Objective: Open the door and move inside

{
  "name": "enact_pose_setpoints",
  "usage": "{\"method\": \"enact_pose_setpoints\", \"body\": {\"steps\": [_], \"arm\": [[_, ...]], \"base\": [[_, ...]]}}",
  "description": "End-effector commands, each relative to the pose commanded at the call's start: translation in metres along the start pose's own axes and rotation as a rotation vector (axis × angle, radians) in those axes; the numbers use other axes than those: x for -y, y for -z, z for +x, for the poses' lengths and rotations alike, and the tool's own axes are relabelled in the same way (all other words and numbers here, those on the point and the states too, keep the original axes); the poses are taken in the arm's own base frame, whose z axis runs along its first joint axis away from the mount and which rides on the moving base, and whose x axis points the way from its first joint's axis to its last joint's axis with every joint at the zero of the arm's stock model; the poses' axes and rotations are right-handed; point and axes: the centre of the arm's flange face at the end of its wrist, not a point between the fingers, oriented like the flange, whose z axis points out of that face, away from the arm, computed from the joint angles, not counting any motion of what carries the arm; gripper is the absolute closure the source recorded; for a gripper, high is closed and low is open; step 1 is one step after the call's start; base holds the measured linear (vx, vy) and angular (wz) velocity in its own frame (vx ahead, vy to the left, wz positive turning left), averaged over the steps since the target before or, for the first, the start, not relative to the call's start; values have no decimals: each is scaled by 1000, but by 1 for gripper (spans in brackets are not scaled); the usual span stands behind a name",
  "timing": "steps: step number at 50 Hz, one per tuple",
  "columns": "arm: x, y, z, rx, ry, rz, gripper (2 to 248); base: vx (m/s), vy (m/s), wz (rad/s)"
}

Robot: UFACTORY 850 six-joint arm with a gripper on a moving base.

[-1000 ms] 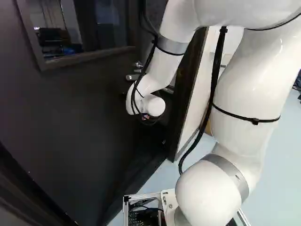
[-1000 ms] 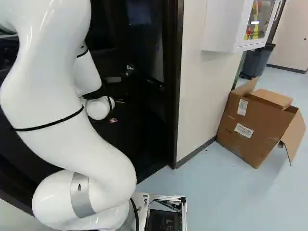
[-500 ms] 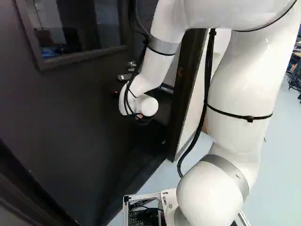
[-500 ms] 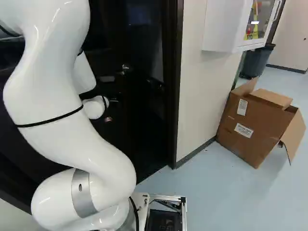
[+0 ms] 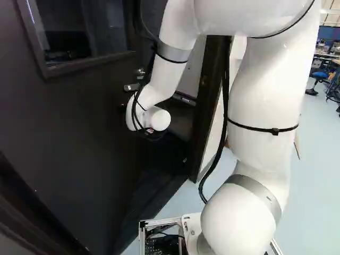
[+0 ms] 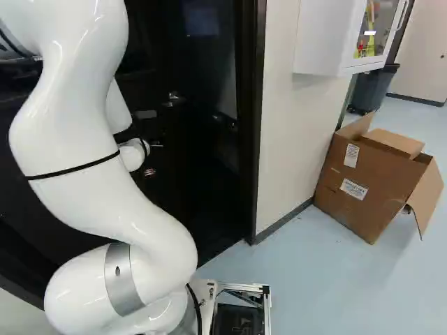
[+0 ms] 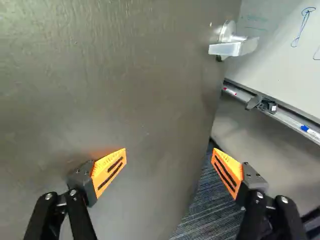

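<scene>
Basically, door [image 5: 69, 138] stood ajar at the left of the left base view, its free edge away from the door frame [image 5: 209, 101]. Gripper [image 7: 170, 156] was spread wide, holding nothing, one orange pad [image 7: 109, 172] right by the door face; contact: couldn't tell. Other pad [image 7: 227, 172] was out past the door edge, over dark striped carpet [image 7: 212, 205]. Metal lever [image 7: 233, 48] sat ahead of the gripper, outside its grasp. Whiteboard [image 7: 280, 55], with markers on its tray [image 7: 286, 117], showed beyond the door. Cardboard box [image 6: 370, 183], open flaps, was tilted near the wall [image 6: 286, 132].
</scene>
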Motion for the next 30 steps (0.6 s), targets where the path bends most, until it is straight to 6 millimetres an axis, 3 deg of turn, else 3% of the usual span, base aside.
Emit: {"method": "enact_pose_setpoints", "body": {"steps": [30], "arm": [[44,-19,1,-15,18,80,3]], "base": [[0,0,0]]}}
